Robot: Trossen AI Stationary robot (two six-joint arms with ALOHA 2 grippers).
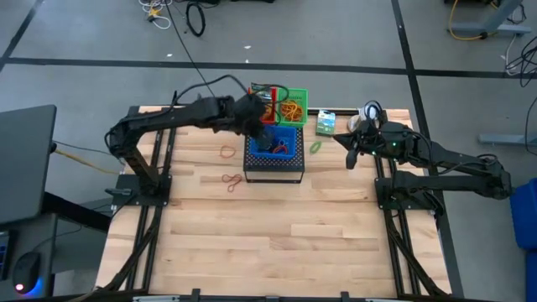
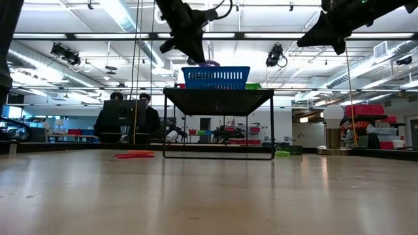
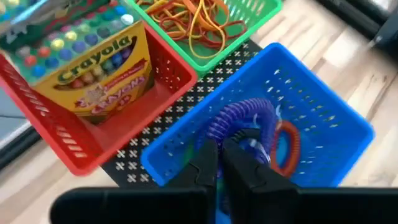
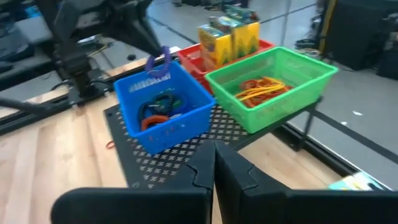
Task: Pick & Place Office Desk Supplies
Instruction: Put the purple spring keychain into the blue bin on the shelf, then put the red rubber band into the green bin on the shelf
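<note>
Hanging from the left gripper [image 3: 221, 163], a purple coiled loop [image 3: 239, 118] arches over the blue basket [image 3: 323, 106], its curve running across the basket's width; the fingers [image 3: 205, 165] pinch its lower end. Inside that basket lies 1 orange loop [image 3: 290, 144] with a blue one [image 4: 163, 99]. The green basket [image 4: 292, 93] holds a tangle of orange and tan rubber bands [image 4: 261, 89]; the red basket [image 3: 74, 143] holds 2 crayon boxes [image 4: 229, 38]. 2 red bands [image 1: 229, 179] and 1 green loop [image 1: 315, 147] lie on the bench [image 1: 268, 243]; 1 green-white box [image 1: 325, 123] sits near its far edge. All 3 baskets stand on a black perforated stand [image 1: 273, 170]. The left arm reaches in from the left, bent down over the basket. The right gripper [image 4: 214, 168] waits beside the baskets, fingers pressed together.
</note>
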